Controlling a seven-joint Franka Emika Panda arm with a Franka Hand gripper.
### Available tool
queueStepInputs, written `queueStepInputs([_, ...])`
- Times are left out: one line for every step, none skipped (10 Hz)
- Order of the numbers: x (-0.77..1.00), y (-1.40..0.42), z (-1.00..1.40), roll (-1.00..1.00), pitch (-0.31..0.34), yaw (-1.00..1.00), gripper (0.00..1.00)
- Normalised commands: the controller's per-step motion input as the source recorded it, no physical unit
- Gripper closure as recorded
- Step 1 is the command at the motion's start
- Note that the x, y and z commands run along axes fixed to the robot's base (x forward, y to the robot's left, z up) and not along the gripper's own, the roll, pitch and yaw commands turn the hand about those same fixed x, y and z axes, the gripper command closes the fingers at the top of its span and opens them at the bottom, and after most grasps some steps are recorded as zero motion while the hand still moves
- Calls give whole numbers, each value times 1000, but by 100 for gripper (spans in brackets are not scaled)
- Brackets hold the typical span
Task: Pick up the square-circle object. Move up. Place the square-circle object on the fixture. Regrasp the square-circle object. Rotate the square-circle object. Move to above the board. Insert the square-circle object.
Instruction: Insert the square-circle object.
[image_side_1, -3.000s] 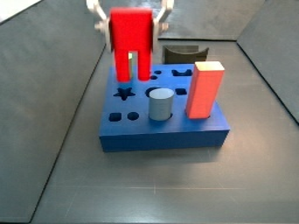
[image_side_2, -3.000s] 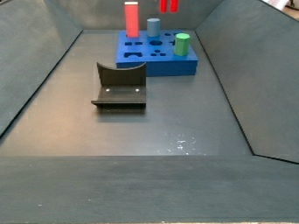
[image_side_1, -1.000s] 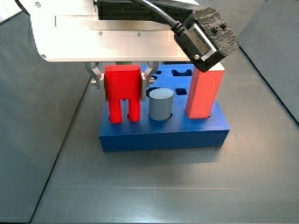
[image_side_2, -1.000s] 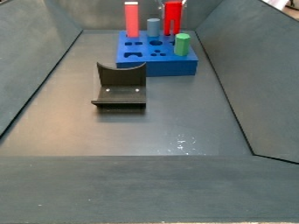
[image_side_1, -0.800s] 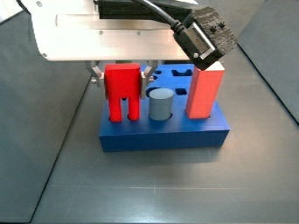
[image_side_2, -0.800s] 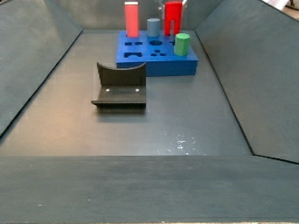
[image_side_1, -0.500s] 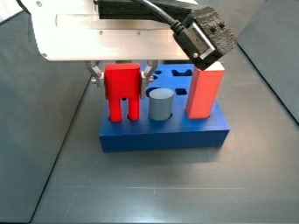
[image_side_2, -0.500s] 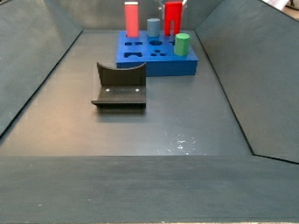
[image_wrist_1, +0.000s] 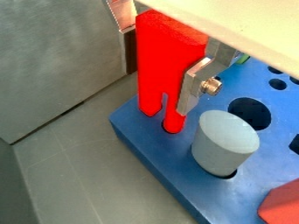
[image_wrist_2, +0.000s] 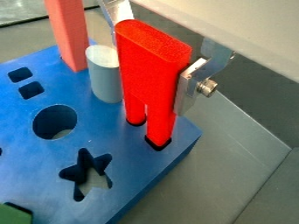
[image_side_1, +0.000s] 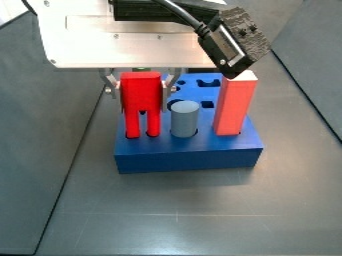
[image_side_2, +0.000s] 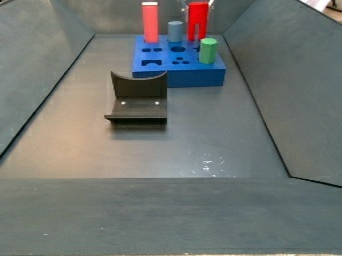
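Inserting Red Peg Into Board

Insertion step in hand. Gripper (image_wrist_2: 158, 66) grasps the glossy red peg (image_wrist_2: 149, 74) upright, its two prongs entering holes at the corner of the matte blue board (image_wrist_2: 47, 166), beside the grey cylinder (image_wrist_1: 222, 142). Next move, by judgement: press straight down, then release.

Bright red square-circle object (image_wrist_2: 149, 79) upright, two legs entering holes in blue board (image_wrist_2: 47, 153), dark fixture (image_side_2: 138, 97) apart, gripper (image_wrist_1: 176, 66) around the object.

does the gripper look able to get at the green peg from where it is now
Probably yes. The gripper is over the board but shut on the square-circle object, so it must release first; the green peg stands clear from above.
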Motion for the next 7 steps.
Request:
queueStepInputs([0,140,0,14,37,0,100])
queueStepInputs([0,100,0,4,20,0,100])
queueStepInputs([-80,0,-266,223,0,31,100])
queueStepInputs([-134,-3,-569,373,-101,117,100])
queueStepInputs([-131,0,-543,389,-106,126,100])
queueStepInputs([-103,-17,-529,390,-109,106,100])
queueStepInputs([-166,-223,-440,413,-176,3,100])
